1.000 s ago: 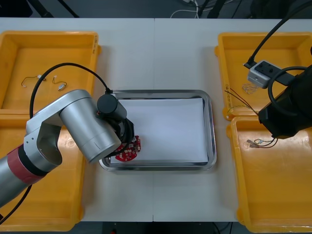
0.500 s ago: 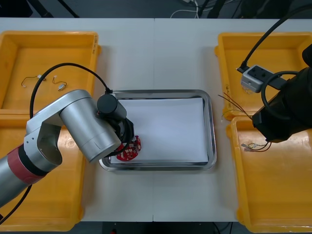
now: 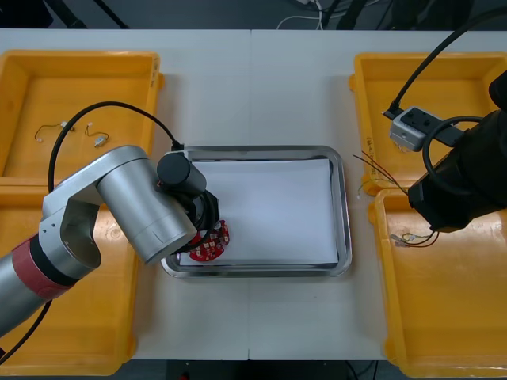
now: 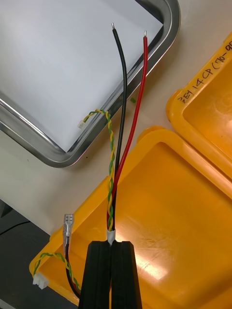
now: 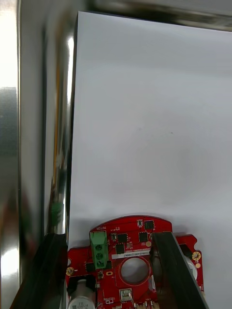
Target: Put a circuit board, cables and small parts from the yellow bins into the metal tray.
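A round red circuit board (image 5: 126,260) lies flat on the white inside of the metal tray (image 3: 343,207), in its near left corner (image 3: 211,245). My left gripper (image 5: 107,235) stands over it, open, one finger on each side of the board's green connector. My right gripper (image 4: 110,245) is shut on a cable of red, black and twisted yellow-green wires (image 4: 121,145). It holds the cable above the near right yellow bin's (image 3: 444,317) corner, and the wire ends reach out over the tray's rim (image 4: 171,29). In the front view the cable's ends (image 3: 416,237) hang under the right wrist.
The far left bin (image 3: 79,63) holds small metal parts (image 3: 99,140) and a thin wire piece (image 3: 47,130). The far right bin (image 3: 444,67) lies under the right arm's grey box and black hose. The left arm's thick body covers the tray's left edge.
The left gripper has opened and let go of the circuit board, which stays in the tray. The right arm has shifted a little toward the tray with the cable.
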Robot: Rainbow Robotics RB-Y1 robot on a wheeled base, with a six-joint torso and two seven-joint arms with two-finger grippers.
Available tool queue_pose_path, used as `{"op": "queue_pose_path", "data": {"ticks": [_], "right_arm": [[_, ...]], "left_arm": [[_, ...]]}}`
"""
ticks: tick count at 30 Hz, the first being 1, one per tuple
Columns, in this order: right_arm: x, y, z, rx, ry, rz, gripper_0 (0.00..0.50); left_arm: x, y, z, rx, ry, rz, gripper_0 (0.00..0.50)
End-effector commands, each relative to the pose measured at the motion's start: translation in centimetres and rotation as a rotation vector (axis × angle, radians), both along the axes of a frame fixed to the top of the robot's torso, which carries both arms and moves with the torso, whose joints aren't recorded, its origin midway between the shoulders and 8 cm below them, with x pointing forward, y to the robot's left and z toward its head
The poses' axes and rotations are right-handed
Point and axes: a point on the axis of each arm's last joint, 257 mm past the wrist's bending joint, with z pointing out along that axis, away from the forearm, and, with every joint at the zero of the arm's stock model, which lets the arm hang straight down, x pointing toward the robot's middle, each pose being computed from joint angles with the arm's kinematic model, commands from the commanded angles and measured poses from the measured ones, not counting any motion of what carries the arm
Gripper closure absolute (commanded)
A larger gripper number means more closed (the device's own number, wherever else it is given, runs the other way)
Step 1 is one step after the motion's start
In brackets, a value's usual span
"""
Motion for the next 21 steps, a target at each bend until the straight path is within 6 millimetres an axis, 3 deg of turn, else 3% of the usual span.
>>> {"op": "queue_pose_path", "data": {"ticks": [1, 12, 21], "right_arm": [[-0.1, 0.8, 0.4, -0.016, -0.011, 0.067, 0.500], [-0.5, 1.9, -0.6, -0.028, -0.007, 0.109, 0.500], [-1.0, 5.5, -1.8, 0.005, -0.012, 0.183, 0.500]], "left_arm": [[0.0, -1.0, 0.4, -0.054, -0.024, 0.047, 0.000], [-0.3, -2.3, 2.8, -0.120, -0.035, 0.048, 0.000], [-1.9, -0.6, 6.9, -0.077, 0.011, 0.054, 0.000]]}}
